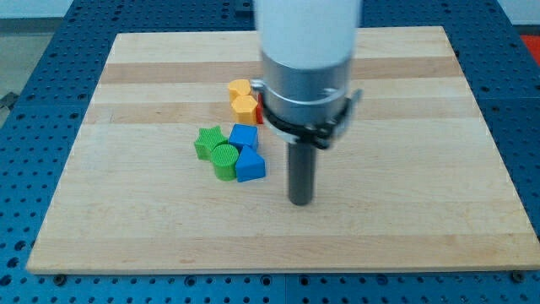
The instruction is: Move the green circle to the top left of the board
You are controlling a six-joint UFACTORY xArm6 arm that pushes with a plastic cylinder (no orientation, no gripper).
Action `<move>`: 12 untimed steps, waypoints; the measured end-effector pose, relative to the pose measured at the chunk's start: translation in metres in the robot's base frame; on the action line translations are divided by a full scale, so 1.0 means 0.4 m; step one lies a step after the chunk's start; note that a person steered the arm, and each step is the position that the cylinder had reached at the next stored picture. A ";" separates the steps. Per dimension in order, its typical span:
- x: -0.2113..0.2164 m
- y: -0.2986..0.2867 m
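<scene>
Rod's tip (300,202) on board (405,228), right of green circle (224,156)

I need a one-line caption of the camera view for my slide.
My tip rests right of the green circle, which sits packed among a green star and two blue blocks mid-board.

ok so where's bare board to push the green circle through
Bare: the board left of the green star, up to the top left corner. Crowded: green circle pressed among star and blue blocks; my tip sits right.
</scene>
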State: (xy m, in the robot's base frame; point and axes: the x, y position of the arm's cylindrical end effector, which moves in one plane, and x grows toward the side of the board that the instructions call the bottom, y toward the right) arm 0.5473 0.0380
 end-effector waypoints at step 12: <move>-0.045 -0.602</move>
State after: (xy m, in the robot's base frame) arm 0.5291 -0.2027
